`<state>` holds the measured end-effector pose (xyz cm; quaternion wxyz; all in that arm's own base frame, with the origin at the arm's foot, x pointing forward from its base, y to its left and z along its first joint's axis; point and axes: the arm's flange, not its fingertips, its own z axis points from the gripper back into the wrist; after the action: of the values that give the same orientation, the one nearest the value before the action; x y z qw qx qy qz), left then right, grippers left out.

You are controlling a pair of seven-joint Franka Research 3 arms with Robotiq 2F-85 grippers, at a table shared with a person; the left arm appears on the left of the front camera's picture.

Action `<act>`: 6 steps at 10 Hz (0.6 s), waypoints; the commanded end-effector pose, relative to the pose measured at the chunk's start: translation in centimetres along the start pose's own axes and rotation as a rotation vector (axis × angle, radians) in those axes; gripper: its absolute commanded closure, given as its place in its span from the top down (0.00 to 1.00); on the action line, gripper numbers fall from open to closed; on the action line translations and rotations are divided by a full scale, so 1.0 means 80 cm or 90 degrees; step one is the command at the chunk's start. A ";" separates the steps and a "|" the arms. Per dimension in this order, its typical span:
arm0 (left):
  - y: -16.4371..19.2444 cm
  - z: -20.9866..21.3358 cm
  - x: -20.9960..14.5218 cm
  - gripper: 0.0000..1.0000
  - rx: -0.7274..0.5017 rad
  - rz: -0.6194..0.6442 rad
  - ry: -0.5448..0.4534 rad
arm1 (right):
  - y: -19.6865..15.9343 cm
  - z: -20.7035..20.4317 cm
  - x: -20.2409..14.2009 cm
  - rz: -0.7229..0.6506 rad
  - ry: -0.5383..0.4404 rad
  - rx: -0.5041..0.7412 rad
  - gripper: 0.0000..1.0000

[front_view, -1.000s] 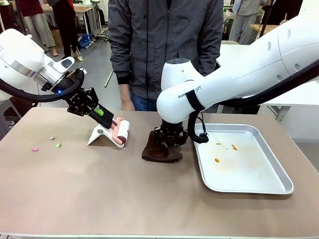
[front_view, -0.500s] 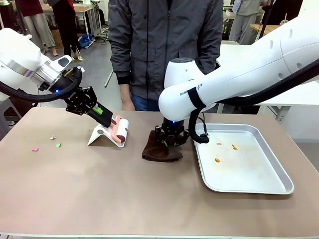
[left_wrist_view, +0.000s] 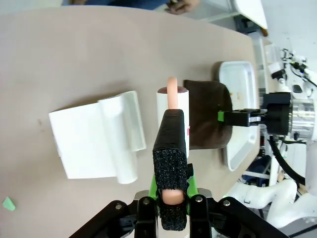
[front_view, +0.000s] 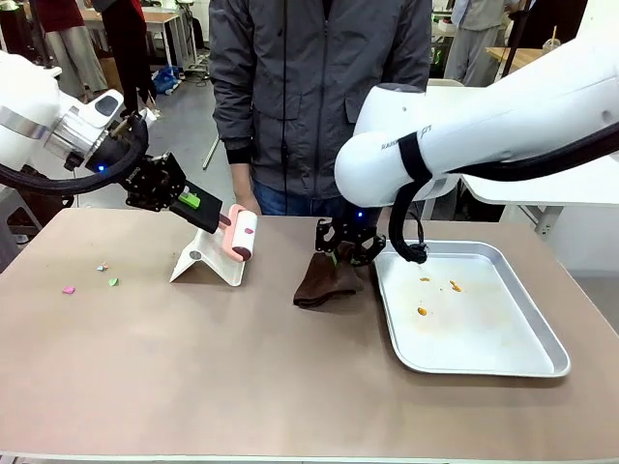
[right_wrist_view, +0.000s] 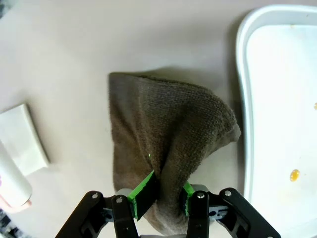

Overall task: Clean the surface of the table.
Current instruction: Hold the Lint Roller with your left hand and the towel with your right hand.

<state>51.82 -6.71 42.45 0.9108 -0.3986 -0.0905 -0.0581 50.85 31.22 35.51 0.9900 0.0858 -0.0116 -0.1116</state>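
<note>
The brownish table [front_view: 242,367] carries a few small coloured scraps [front_view: 89,279] near its left end. My left gripper [front_view: 193,205] is shut on the pink handle of a pink-and-white lint roller [front_view: 241,235], held just above its white stand [front_view: 203,264]. In the left wrist view the roller [left_wrist_view: 172,106] points away from my gripper [left_wrist_view: 171,196], beside the stand [left_wrist_view: 94,144]. My right gripper [front_view: 340,251] is shut on a brown cloth [front_view: 324,280], which hangs with its lower edge on the table. In the right wrist view the cloth [right_wrist_view: 168,129] is pinched between my green pads [right_wrist_view: 143,191].
A silver metal tray [front_view: 527,362] with a few orange crumbs [front_view: 423,310] lies at the right, close to the cloth. A person in a dark jacket [front_view: 319,87] stands at the far edge, behind the middle. The near half of the table is bare.
My right gripper has risen, pulling part of the cloth up off the table. My left gripper has lifted the lint roller slightly up off its stand.
</note>
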 end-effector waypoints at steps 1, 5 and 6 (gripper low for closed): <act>0.003 0.011 -0.018 0.00 -0.075 -0.038 -0.015 | -0.033 0.014 -0.009 0.009 0.036 0.115 0.00; 0.016 0.048 -0.035 0.00 -0.165 -0.018 0.068 | -0.079 0.040 -0.015 0.091 0.131 0.401 0.00; 0.029 0.062 -0.039 0.00 -0.176 0.002 0.059 | -0.088 0.043 -0.018 0.110 0.142 0.435 0.00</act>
<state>48.70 -2.85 43.36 0.8546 -0.5080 -0.0488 -0.0956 49.30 26.88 38.67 0.9203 0.3888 0.0222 -0.0371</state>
